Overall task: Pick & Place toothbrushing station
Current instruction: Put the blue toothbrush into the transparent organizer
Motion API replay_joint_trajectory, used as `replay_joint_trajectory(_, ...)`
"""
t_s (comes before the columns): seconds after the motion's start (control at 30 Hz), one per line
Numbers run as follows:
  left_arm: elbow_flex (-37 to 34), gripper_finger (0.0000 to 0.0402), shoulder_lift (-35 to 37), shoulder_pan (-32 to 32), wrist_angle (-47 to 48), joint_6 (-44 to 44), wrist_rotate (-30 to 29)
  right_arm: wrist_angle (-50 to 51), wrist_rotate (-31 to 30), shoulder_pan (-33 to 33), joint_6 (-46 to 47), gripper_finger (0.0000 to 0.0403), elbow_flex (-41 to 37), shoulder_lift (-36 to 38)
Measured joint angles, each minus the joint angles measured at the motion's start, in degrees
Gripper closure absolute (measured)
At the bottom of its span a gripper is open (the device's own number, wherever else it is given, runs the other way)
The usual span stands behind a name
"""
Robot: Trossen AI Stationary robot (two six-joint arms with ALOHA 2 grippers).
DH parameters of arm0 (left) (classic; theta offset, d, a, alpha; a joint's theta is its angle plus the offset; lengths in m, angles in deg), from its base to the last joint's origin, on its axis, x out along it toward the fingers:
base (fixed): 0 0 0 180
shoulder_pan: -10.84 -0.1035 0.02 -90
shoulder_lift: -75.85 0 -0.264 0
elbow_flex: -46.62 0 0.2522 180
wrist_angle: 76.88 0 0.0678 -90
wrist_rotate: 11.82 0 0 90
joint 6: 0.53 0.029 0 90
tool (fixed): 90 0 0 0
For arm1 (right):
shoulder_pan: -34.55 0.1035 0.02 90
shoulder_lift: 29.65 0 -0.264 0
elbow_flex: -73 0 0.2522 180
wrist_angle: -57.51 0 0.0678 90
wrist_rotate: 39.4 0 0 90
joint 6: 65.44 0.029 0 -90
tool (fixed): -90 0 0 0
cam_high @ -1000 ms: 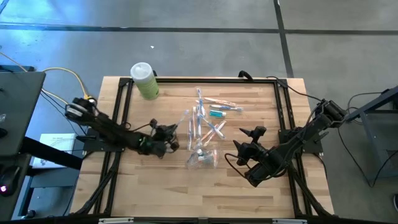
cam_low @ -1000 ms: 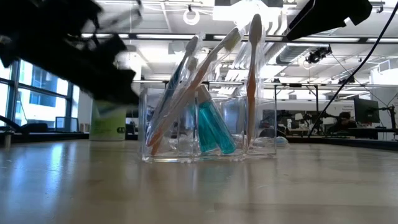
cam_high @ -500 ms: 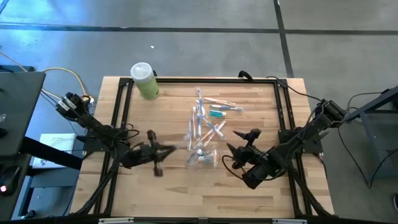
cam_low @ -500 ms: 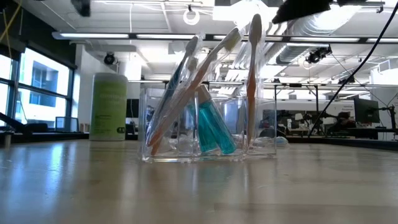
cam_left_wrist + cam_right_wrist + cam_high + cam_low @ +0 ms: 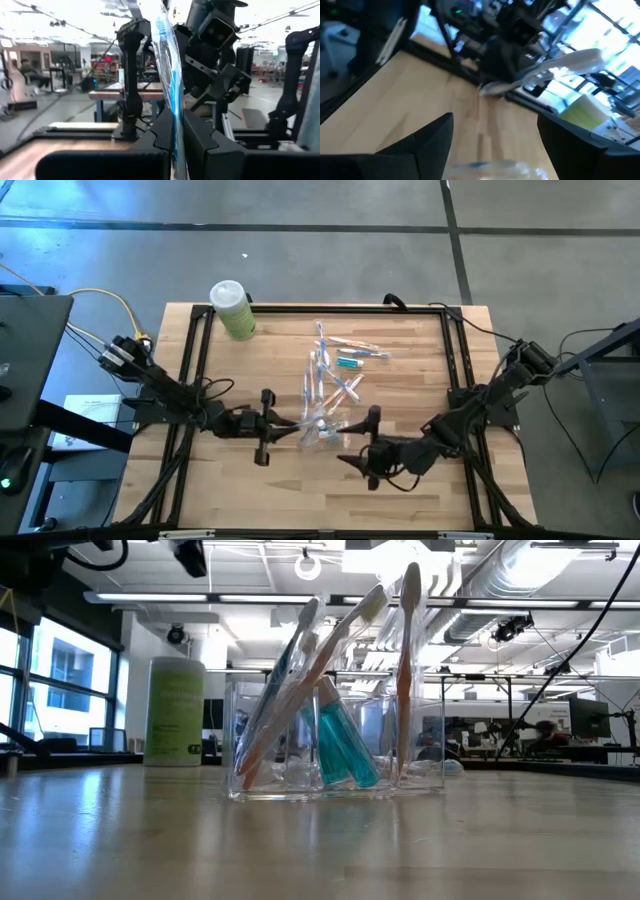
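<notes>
High view is showing the clear holder (image 5: 325,430) of toothbrushes (image 5: 318,375) sitting mid-table, the left gripper (image 5: 278,426) reaching flat from its left, now clamping a toothbrush, and the right gripper (image 5: 361,449), fingers spread and empty, having swung in beside its right.

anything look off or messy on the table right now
Yes. Several toothbrushes lie scattered flat on the table beyond the clear holder, which already has others leaning in it. The left gripper is shut on one toothbrush; the right gripper is open beside the holder.
</notes>
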Motion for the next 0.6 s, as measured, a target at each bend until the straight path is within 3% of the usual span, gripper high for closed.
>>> replay_joint_trajectory(0.17, 2.79, 0.0388, -2.96, 0.01, 0.21, 5.95, 1.84, -5.5, -2.64, -2.67, 2.1, 0.0121, 0.0, 0.0)
replay_joint_trajectory(0.43, 6.62, 0.0388, -5.34, -0.29, 0.23, 11.51, 1.89, -6.77, 14.31, -6.59, 3.71, 0.0121, 0.0, 0.0)
replay_joint_trajectory(0.6, 6.74, 0.0388, -5.56, -2.15, 0.72, 10.02, 1.8, -9.26, 17.34, -7.86, 3.81, 0.0121, 0.0, 0.0)
